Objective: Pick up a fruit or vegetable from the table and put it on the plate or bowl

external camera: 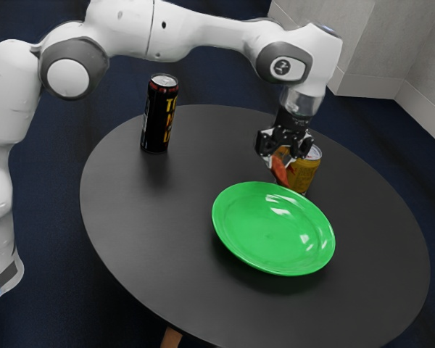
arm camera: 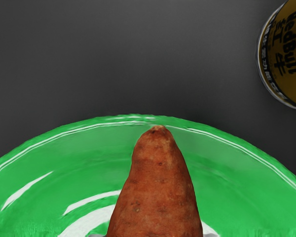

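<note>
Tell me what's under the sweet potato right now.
The green plate; the sweet potato hangs above it, held in the tool. The plate surface directly beneath it is clear.

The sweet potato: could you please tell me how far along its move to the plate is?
Done: the sweet potato is off the table, clamped in the fingers. In hand: it hangs above the plate, over the edge by the gold can. Left: lower it onto the plate and release.
</note>
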{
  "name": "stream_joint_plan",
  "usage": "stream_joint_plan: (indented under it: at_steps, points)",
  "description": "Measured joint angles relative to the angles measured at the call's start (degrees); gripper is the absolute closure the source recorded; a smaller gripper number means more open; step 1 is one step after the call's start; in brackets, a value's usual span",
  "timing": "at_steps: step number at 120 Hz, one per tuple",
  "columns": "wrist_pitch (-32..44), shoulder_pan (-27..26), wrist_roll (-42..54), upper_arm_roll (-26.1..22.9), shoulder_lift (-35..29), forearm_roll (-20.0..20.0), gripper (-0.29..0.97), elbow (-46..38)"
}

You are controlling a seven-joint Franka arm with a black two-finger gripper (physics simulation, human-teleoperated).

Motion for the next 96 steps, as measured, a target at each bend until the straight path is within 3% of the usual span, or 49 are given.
stream_joint_plan:
  at_steps: [14,36,50,61,68,72,84,96]
  points:
    - [-0.6,-0.3,-1.0,-4.3,5.3,1.9,0.51,3.9]
    - [-1.0,-0.5,-2.7,-8.5,6.6,4.8,0.5,4.0]
    - [-1.0,-0.5,-3.6,-8.3,6.6,5.6,0.23,3.3]
    - [-1.2,-1.2,-4.1,-8.3,6.0,5.7,0.12,3.1]
    - [-3.3,-4.5,-4.4,-8.2,1.1,6.0,0.08,2.5]
    - [-4.9,-6.1,-3.3,-5.4,-3.9,6.6,0.06,0.9]
    - [-6.5,-7.5,9.2,11.3,-14.3,7.5,0.03,-4.1]
    - [-6.1,-6.3,22.8,15.6,-17.2,9.3,0.01,-6.9]
